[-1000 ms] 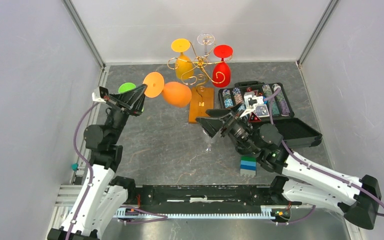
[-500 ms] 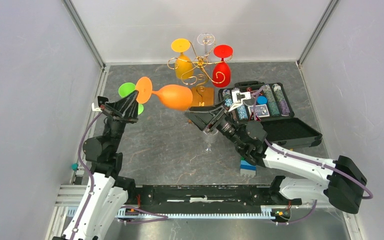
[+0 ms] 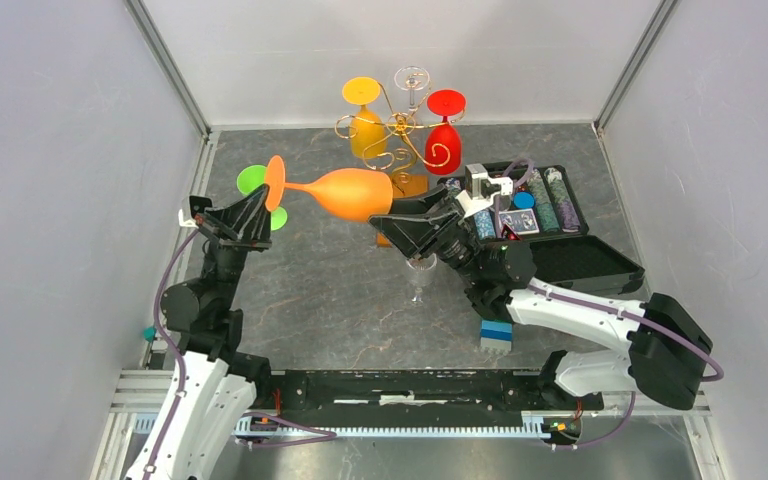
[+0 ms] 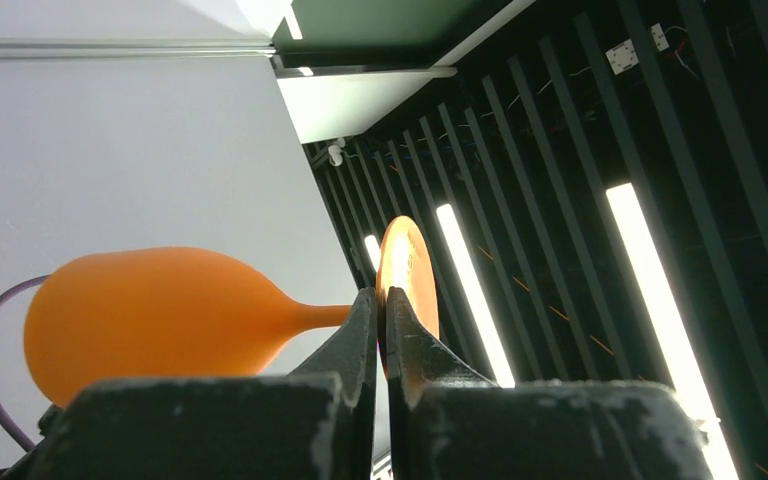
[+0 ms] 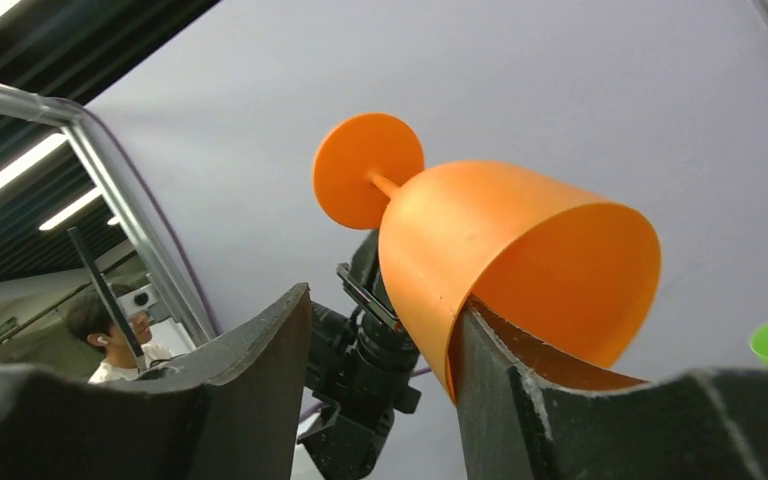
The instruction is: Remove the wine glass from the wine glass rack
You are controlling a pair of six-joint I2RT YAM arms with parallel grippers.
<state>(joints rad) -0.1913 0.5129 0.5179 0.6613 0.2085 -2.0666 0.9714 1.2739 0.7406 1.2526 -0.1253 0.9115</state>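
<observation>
Foot of orange wine glass [image 3: 345,193] pinched tight in left gripper [image 4: 381,305], glass level; right gripper [image 5: 382,305] half-open, straddling bowl rim (one finger inside).

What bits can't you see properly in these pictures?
1. Top view: the wine glass rack's wooden base, mostly covered by the orange wine glass and the right fingers.
2. Top view: something green, half behind the left fingers.
3. Top view: a clear glass, its top under the right arm.
4. Left wrist view: the pinched part of the glass's foot, hidden by the left fingers.
</observation>
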